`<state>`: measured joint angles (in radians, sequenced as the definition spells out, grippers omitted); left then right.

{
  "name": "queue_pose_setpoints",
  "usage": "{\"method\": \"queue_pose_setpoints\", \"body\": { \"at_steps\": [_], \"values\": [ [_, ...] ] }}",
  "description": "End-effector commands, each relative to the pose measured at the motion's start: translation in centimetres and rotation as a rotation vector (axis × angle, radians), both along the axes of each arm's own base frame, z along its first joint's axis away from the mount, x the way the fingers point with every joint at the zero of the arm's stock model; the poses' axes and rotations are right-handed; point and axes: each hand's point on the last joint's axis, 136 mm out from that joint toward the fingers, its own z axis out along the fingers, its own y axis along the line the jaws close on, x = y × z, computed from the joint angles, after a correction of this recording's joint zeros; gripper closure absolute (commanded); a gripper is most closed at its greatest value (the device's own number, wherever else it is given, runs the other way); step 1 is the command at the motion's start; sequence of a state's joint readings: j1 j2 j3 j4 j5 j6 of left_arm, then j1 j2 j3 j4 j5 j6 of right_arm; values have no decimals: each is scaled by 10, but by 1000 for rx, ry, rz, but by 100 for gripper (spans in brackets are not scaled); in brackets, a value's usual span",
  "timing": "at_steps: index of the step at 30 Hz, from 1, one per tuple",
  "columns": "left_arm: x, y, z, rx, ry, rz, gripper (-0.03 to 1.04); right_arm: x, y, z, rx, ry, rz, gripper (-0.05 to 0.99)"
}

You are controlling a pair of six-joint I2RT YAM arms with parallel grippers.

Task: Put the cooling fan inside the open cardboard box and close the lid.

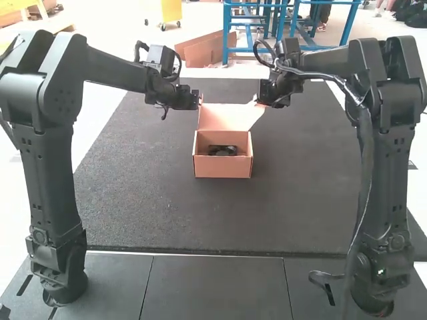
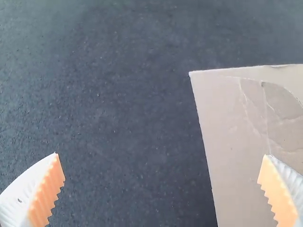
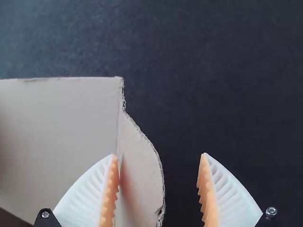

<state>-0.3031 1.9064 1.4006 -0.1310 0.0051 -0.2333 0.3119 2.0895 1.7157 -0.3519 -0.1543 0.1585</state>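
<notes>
The fan sits in the box. Our left claw and right claw gape empty at the lid; we should press evenly.

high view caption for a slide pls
Left claw and right claw flank the raised lid; cooling fan sits in the cardboard box

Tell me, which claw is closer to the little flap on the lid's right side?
Right. The right gripper is open astride the flap, with one finger close beside its fold. The left gripper is open at the opposite top corner of the lid.
</notes>
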Motion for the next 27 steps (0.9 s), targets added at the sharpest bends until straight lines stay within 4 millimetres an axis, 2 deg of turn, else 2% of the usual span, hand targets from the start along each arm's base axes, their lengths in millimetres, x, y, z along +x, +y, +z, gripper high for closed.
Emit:
{"method": "queue_pose_setpoints", "body": {
  "at_steps": [1,7,10,27],
  "values": [
    [7,-8,5,-16,-11,-13,4,1,-6,57,38,-101,-16,54],
    [6,-7,5,-13,-9,-13,4,-7,-8,60,35,-101,-11,54],
    [6,-7,6,-14,-12,-13,4,-9,-9,59,33,-97,-11,59],
    [6,-7,12,-16,-21,-13,4,-12,-4,39,28,-58,-3,59]
  ]
}}
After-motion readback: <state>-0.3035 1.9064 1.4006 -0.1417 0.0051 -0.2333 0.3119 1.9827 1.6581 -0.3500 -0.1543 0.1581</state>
